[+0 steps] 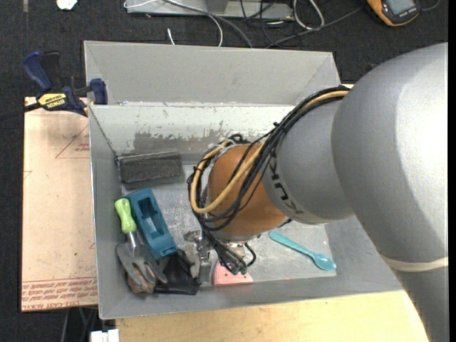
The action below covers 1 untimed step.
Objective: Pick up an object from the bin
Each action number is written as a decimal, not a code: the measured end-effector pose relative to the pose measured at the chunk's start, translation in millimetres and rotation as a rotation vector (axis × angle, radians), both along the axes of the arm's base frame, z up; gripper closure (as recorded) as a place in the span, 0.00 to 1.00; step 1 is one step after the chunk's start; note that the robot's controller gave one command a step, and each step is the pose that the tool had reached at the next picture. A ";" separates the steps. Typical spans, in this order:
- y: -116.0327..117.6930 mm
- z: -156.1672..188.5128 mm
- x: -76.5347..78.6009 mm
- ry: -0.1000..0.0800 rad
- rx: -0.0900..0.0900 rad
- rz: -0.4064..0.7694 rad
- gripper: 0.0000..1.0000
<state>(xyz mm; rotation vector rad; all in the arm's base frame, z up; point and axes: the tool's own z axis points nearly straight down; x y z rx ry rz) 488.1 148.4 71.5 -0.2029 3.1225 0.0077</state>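
Note:
My gripper (203, 254) hangs under the orange wrist cover, low at the bin's front middle. It stands between a black object (178, 273) on its left and a flat pink piece (233, 276) on its right, close to both. Whether it touches either I cannot tell. A blue tape dispenser (151, 222) lies just left of it, pointing towards the back.
A green-handled tool (126, 216) and a grey-brown clump (135, 275) lie at the front left. A dark grey block (149, 167) rests by the back wall. A teal spoon (303, 251) lies at the front right. The arm covers the bin's middle and right.

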 end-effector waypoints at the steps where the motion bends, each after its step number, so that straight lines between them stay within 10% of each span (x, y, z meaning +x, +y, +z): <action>1: -0.5 -1.3 12.8 0.016 0.001 -0.323 1.00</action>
